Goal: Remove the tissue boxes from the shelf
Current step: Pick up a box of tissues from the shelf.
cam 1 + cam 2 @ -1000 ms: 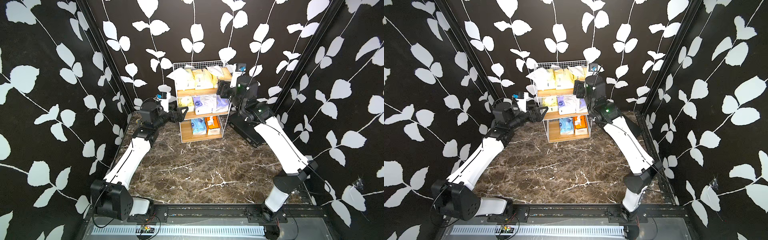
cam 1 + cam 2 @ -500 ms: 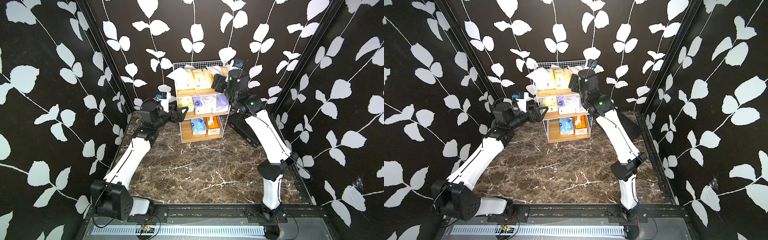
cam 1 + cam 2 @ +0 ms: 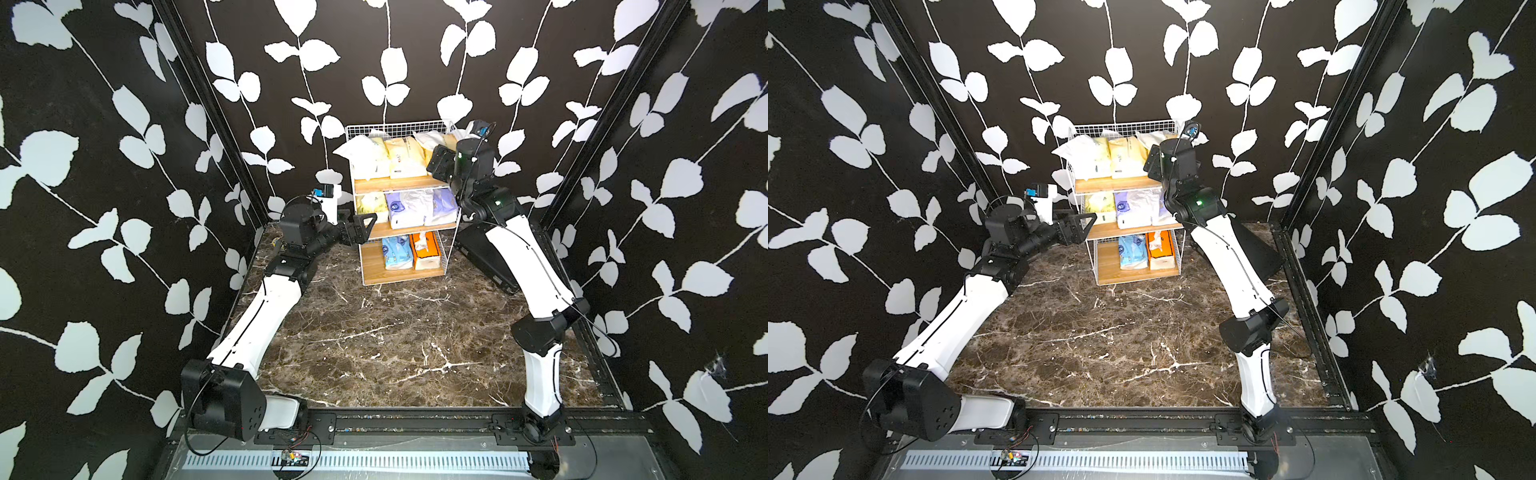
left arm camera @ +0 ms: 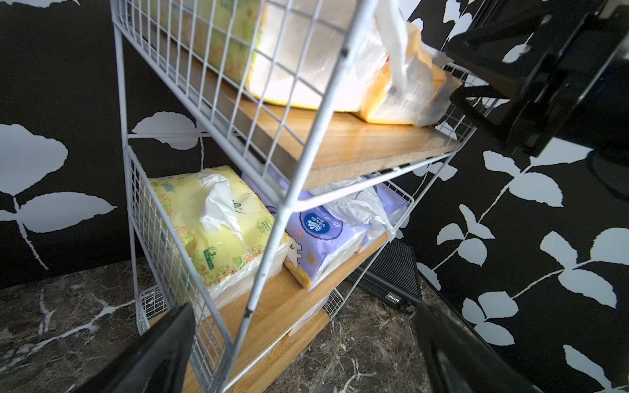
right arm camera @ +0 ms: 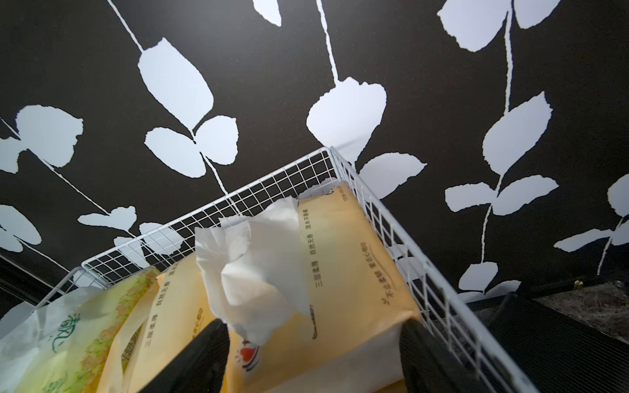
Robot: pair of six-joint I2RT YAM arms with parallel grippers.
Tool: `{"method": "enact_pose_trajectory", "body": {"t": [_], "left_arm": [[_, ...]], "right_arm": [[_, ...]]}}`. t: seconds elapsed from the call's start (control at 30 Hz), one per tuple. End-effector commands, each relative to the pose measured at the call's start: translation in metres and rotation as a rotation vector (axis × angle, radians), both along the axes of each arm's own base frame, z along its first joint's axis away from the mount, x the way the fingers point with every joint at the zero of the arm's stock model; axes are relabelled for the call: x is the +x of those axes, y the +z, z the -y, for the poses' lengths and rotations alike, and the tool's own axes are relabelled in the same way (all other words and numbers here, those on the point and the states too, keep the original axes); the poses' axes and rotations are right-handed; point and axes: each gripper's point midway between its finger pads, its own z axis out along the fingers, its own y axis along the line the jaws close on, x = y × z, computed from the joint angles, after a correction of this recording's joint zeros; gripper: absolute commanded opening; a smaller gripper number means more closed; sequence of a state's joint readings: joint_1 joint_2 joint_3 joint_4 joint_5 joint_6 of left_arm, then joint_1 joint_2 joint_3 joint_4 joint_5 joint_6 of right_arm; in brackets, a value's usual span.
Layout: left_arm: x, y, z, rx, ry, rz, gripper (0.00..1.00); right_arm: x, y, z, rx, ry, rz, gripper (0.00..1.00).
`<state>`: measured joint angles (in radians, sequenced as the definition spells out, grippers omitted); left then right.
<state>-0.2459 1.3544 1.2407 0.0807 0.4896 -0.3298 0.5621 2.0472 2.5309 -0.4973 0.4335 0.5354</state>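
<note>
Step in hand: first pick. My right gripper [image 5: 313,326] fingers wide, yellow tissue pack [image 5: 340,272] between them on shelf [image 5: 374,217] top tier. Next, I reckon: squeeze, lift out. Left gripper [image 4: 304,308] fingers wide, empty, shelf post between them.

Colour check: white wire-grid shelf [image 3: 397,129], light wooden boards [image 3: 399,183].
Top tier pale yellow packs [image 3: 401,158]; middle lavender-white packs [image 3: 409,208]; bottom light blue pack [image 3: 395,251], orange box [image 3: 424,249] at its 3 o'clock. Walls [image 3: 124,257] black, white leaf print.
</note>
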Motion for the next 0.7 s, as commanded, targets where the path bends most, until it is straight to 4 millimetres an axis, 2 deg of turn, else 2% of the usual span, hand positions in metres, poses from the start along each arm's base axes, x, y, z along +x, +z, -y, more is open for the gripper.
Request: {"method": "enact_pose_trajectory", "body": {"t": [0.0,0.2,0.3,0.4,0.53,0.67], "left_arm": [[-0.006,0.010,-0.001,-0.013,-0.010,0.035,0.99],[-0.006,0.010,-0.002,-0.009,-0.007,0.037,0.99],[-0.006,0.010,-0.001,-0.008,-0.009,0.037,0.99],[-0.006,0.009,-0.001,-0.007,-0.007,0.036,0.99],[-0.006,0.010,-0.001,-0.010,-0.008,0.035,0.99],[-0.007,0.010,-0.001,-0.011,-0.008,0.036,0.99]], "right_arm": [[0.012,0.002,0.000,0.039,-0.018,0.041,0.79],[0.023,-0.008,-0.007,0.051,-0.005,0.037,0.76],[0.026,-0.014,-0.011,0.049,0.000,0.030,0.71],[0.028,-0.016,-0.012,0.047,0.000,0.032,0.60],[0.027,-0.010,-0.012,0.048,0.009,0.050,0.37],[0.023,0.000,-0.013,0.050,0.023,0.077,0.06]]}}
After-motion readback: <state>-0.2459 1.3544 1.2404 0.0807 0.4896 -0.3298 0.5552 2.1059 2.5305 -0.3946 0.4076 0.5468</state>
